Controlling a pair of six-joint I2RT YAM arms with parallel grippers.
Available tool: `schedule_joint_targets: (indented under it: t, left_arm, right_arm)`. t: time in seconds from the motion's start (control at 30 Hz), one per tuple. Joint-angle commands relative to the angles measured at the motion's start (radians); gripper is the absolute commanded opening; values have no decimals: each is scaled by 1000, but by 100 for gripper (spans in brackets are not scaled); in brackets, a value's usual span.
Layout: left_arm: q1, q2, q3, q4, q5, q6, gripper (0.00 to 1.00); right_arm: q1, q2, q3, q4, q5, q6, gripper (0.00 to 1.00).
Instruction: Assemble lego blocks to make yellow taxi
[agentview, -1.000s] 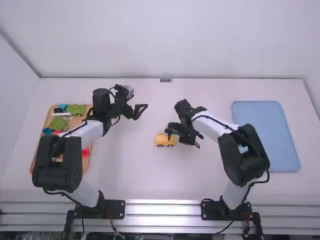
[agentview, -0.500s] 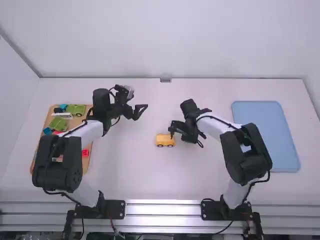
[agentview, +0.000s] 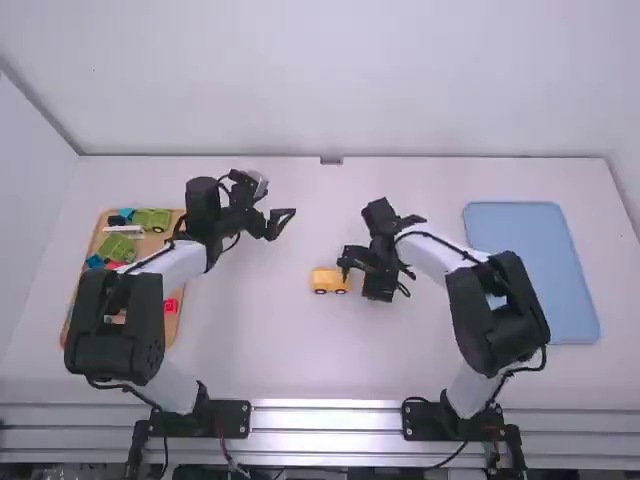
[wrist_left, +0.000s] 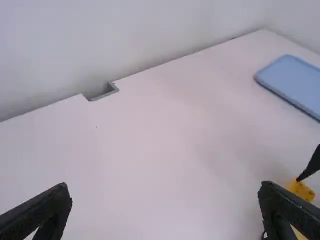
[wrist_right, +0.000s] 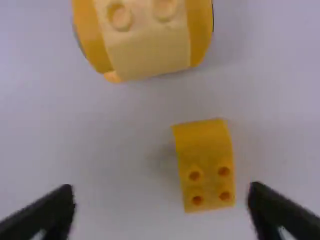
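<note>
One white table (agentview: 250, 350) bears the whole arrangement in the high view. Upon it reach two articulated arms, the left arm (agentview: 182, 262) and the right arm (agentview: 430, 258). At the far right lies a blue tray (agentview: 535, 270); at the far left, partly behind the left arm, a brown tray (agentview: 88, 250) carrying assorted blocks.

The left gripper (agentview: 283, 224) is spread wide above the table, well apart from the yellow vehicle. The right gripper (agentview: 352, 262) is likewise spread, its two blurred fingertips far from each other in the right wrist view.

The yellow vehicle (agentview: 326, 281), upright on its dark wheels near the middle of the table, lies just to the left of the right gripper in the high view; whether the two touch cannot be told.

Within the brown tray are two green pieces (agentview: 117, 247), larger than the red block (agentview: 170, 305) lying nearer the bases.

A loose yellow block (wrist_right: 205, 165), bearing four studs at one end, is seen between the right gripper's parted fingers, much nearer one fingertip than the other. It is unclasped and apart from the yellow vehicle.
</note>
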Motion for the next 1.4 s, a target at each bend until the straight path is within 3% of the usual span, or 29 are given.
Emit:
schedule_joint_targets:
  t: [0.0, 0.13, 0.2, 0.33, 0.53, 0.7, 0.97, 1.1, 1.37]
  left_arm:
    - [9, 5, 20, 5, 16, -47, 99]
    - [-4, 5, 20, -11, 69, -50, 99]
    - [-11, 6, 20, -38, 216, 119, 99]
    - [-11, 6, 20, -123, 314, 294, 99]
    - [-28, 6, 20, -299, 369, 558, 99]
    - [-77, 6, 17, -429, 371, 824, 99]
    - [-109, 51, 18, -357, 374, 762, 99]
    - [-115, 73, 18, -340, 376, 742, 99]
    - [-137, 92, 17, -366, 372, 750, 99]
  right_arm:
    - [-22, -108, 44, -3, -82, -11, 98]
    - [-95, -176, -9, 16, -267, -101, 98]
    - [-171, -180, -70, 111, -422, -158, 98]
    - [-285, -176, -188, 339, -552, -112, 98]
    - [-372, -176, -287, 518, -695, -72, 98]
    - [-379, -143, -372, 634, -721, -116, 98]
    - [-465, 67, -357, 665, -980, -267, 99]
    - [-505, 193, -300, 652, -1041, -321, 98]
    - [-510, 332, -219, 652, -1073, -413, 99]
